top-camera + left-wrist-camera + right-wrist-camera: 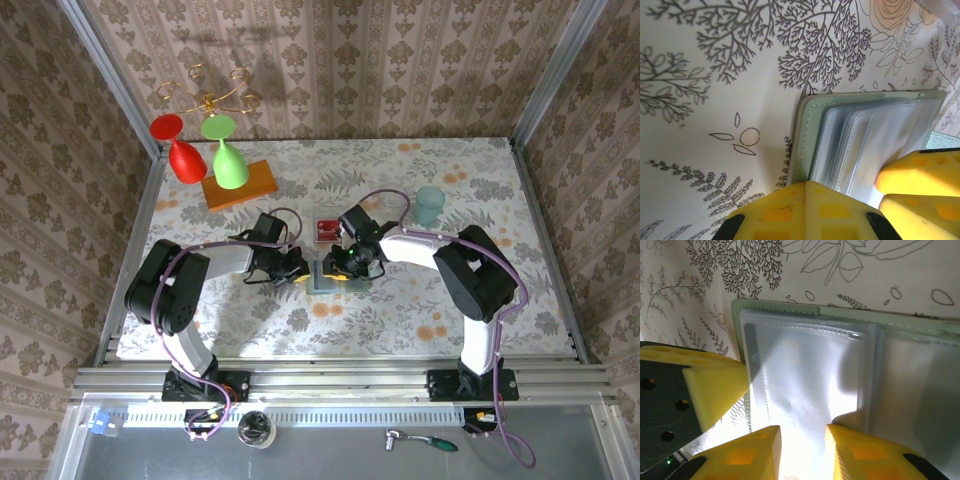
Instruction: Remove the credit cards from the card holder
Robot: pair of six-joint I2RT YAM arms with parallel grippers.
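Note:
The pale sage-green card holder [328, 274] lies open on the flowered tablecloth between the two grippers. Its clear plastic sleeves [810, 375] fan out and look empty. My left gripper [805, 184] is shut, with its yellow tip pressed on the holder's stitched green edge [809, 130]. My right gripper [802, 440] is open, one finger on each side of a strip of clear sleeve, low over the card holder. A red card [327, 228] lies in a clear tray just beyond the holder. The blue card is hidden.
A translucent teal cup [430, 205] stands at the back right. A gold rack above an orange wooden block [240, 185] holds a red glass [180, 150] and a green glass [228, 160] at the back left. Metal frame rails border the table.

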